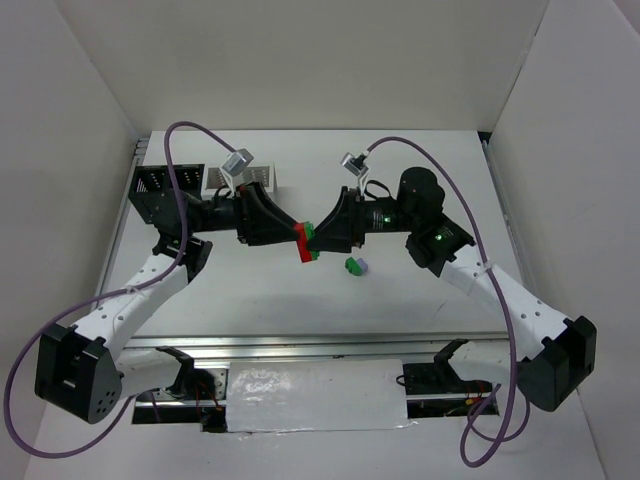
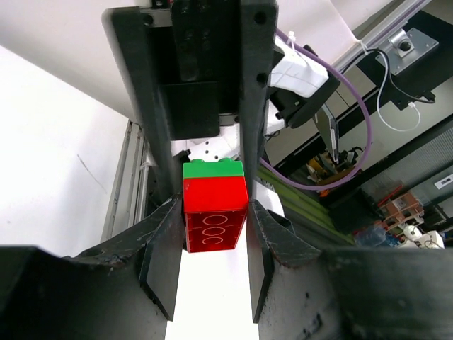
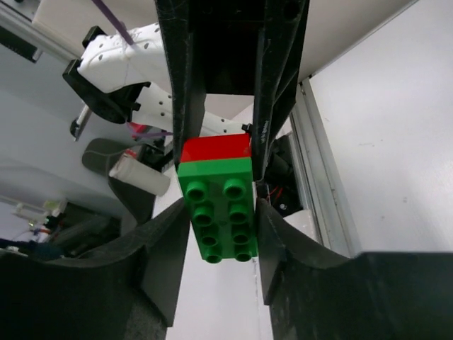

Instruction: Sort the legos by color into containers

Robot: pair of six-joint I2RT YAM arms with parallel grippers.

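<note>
Our left fingers [image 2: 161, 262] are pinching the red lego [image 2: 215, 223] by its two side walls. The hollow round sockets of its underside face the left wrist camera. A green lego [image 3: 219, 216] is stacked on the far end of the red one. Our right fingers [image 3: 164, 262] come in from the opposite side and press against both flanks of this green lego, whose studs face the right wrist camera.

From above, we see the two arms meeting nose to nose over the middle of the bench [image 1: 300, 310]. The joined red and green pair is held between them, clear of the surface.

Just to the right of the pair and slightly nearer the arm bases, a loose green lego [image 1: 352, 265] lies on the bench with a lavender lego [image 1: 363, 266] touching or just beside it. At the far left stands the black container [image 1: 155, 190]. The white containers [image 1: 265, 180] are next to it, partly hidden behind our left arm.
</note>
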